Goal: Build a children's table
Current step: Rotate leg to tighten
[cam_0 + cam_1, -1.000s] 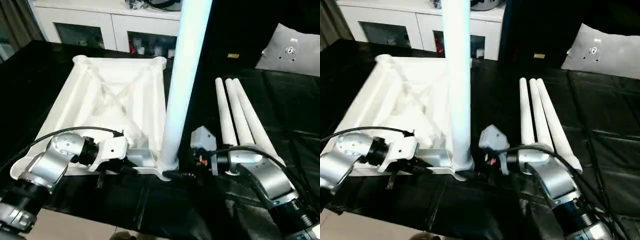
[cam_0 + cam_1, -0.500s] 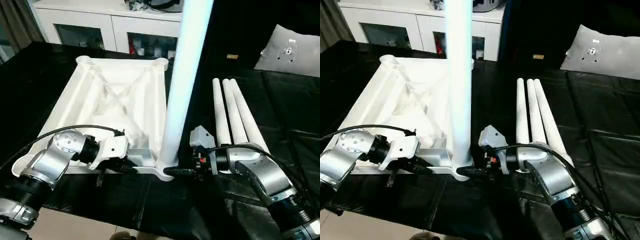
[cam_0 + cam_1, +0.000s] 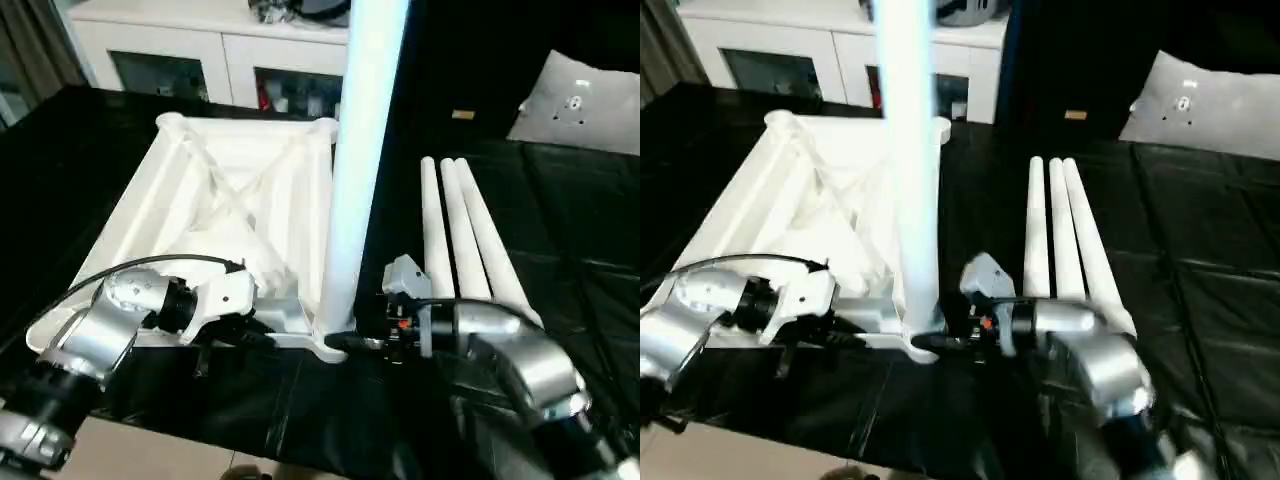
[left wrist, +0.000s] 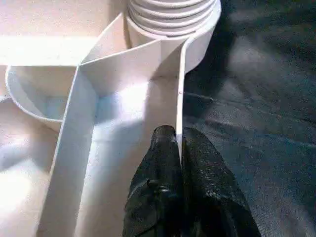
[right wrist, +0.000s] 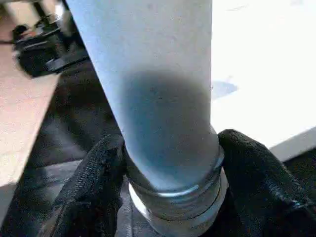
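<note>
The white table top [image 3: 230, 200] lies upside down on the black cover, ribs up. One white leg [image 3: 350, 170] stands upright in its near right corner socket [image 4: 173, 19]. My right gripper [image 5: 170, 197] is shut on the base of this leg, one black finger [image 5: 94, 182] pressed against each side just above the threads. My left gripper [image 4: 178, 143] is shut on the top's thin near rim wall [image 4: 180, 108], a little left of that socket. Three more legs [image 3: 455, 240] lie side by side to the right of the top.
A white cabinet with glass doors [image 3: 200, 50] stands behind the table. A grey cushion [image 3: 585, 100] rests at the back right and a small yellow object [image 3: 462, 114] lies beyond the loose legs. The cover's near edge runs just below both forearms.
My right gripper has stayed at the upright leg's base while its wrist and forearm shifted. The left gripper has kept its hold on the rim. The camera has shifted slightly.
</note>
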Controlling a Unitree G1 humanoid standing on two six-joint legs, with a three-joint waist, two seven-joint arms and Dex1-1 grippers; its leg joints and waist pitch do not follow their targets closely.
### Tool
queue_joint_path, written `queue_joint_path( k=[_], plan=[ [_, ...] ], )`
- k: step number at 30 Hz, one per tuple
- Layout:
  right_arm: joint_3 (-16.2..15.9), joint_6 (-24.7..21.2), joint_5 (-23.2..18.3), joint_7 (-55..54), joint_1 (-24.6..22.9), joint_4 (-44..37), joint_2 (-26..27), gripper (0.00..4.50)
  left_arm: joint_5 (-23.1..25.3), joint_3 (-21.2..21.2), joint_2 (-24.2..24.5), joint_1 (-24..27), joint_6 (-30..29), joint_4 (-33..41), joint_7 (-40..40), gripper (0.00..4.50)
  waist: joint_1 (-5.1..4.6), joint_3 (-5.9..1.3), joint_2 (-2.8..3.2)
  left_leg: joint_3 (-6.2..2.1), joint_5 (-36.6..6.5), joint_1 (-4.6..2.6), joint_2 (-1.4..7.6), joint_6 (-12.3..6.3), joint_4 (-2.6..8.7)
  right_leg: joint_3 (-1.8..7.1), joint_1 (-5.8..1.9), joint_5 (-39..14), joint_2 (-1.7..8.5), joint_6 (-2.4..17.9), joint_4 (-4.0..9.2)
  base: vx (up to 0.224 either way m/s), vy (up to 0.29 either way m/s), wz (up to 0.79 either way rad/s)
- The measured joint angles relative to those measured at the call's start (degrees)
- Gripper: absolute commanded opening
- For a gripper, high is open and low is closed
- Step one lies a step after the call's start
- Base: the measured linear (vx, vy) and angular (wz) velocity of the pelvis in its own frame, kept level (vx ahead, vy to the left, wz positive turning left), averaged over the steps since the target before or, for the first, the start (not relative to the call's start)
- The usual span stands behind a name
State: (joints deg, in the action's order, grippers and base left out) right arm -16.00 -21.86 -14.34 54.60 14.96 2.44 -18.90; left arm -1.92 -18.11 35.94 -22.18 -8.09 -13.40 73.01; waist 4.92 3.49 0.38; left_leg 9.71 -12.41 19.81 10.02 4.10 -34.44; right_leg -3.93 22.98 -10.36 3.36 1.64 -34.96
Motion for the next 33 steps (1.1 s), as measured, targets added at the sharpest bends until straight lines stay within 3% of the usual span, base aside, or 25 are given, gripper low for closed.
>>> queue_joint_path(
  k=[4,7,12,15,17,18,23,33],
  plan=[
    [2.89,-0.05,1.47,-10.61,-3.5,-0.64,6.33,2.65,0.19,2.96,-2.81,4.32,-8.76,6.47,-7.77,0.0,-1.71,-0.03,0.01,0.0,0.02,-0.37,-0.01,0.04,0.07,0.0,-0.15,-0.03,-0.01,-0.06,0.02,0.0,0.0,0.0],
    [5.39,0.01,3.58,-20.54,-3.93,0.47,12.1,2.65,1.73,4.84,-8.28,7.02,-15.86,11.56,-16.2,0.0,-2.97,-0.03,0.0,0.0,0.02,-0.4,-0.02,0.04,0.05,0.0,-0.15,-0.05,-0.01,-0.09,0.08,0.0,0.0,0.0],
    [7.83,1.54,6.44,-32.22,-1.03,4.88,17.62,2.64,6.05,5.14,-18.81,8.45,-23.86,15.93,-29.29,0.0,-3.17,-0.04,-0.03,-0.01,0.02,-0.37,-0.04,0.03,0.08,0.0,-0.13,-0.06,-0.01,-0.1,0.37,0.0,0.0,0.0],
    [8.5,2.6,7.6,-35.4,0.16,6.65,19.03,2.64,7.35,3.99,-21.13,7.94,-25.56,16.39,-33.46,0.0,-3.09,-0.08,0.05,-0.01,0.02,-0.12,-0.06,0.02,0.2,0.0,-0.14,-0.05,-0.03,-0.11,0.55,0.0,0.0,0.0],
    [8.94,3.91,8.0,-36.69,0.46,7.7,20.06,2.64,7.63,3.48,-21.62,7.55,-26.53,16.69,-34.64,0.0,-3.09,-0.1,0.04,-0.03,0.02,-0.05,-0.05,0.02,0.21,-0.01,-0.1,-0.03,-0.03,-0.11,0.55,0.0,0.0,0.0],
    [9.05,4.66,8.04,-37.14,0.44,7.99,20.34,3.2,7.9,3.16,-21.88,7.51,-27.0,17.05,-34.95,0.0,-3.1,-0.1,0.04,-0.03,0.01,0.04,-0.05,0.01,0.21,-0.01,-0.05,-0.01,-0.03,-0.12,0.55,0.0,0.0,0.0],
    [9.46,6.4,7.71,-37.11,0.28,9.71,20.87,3.69,8.35,2.27,-20.51,7.49,-27.2,18.72,-34.35,0.0,-3.08,-0.08,0.1,-0.03,-0.08,0.32,-0.03,-0.12,0.3,-0.03,0.17,0.18,-0.05,0.15,0.54,0.0,0.0,0.0],
    [8.01,7.13,4.77,-25.93,-1.27,4.71,14.24,4.45,4.81,2.29,-11.7,7.38,-21.49,17.46,-25.2,0.0,-2.7,0.08,0.37,-0.03,-0.1,0.28,0.0,-0.15,0.34,-0.06,0.15,0.17,-0.08,0.16,0.54,0.0,0.0,0.0]
  ],
)
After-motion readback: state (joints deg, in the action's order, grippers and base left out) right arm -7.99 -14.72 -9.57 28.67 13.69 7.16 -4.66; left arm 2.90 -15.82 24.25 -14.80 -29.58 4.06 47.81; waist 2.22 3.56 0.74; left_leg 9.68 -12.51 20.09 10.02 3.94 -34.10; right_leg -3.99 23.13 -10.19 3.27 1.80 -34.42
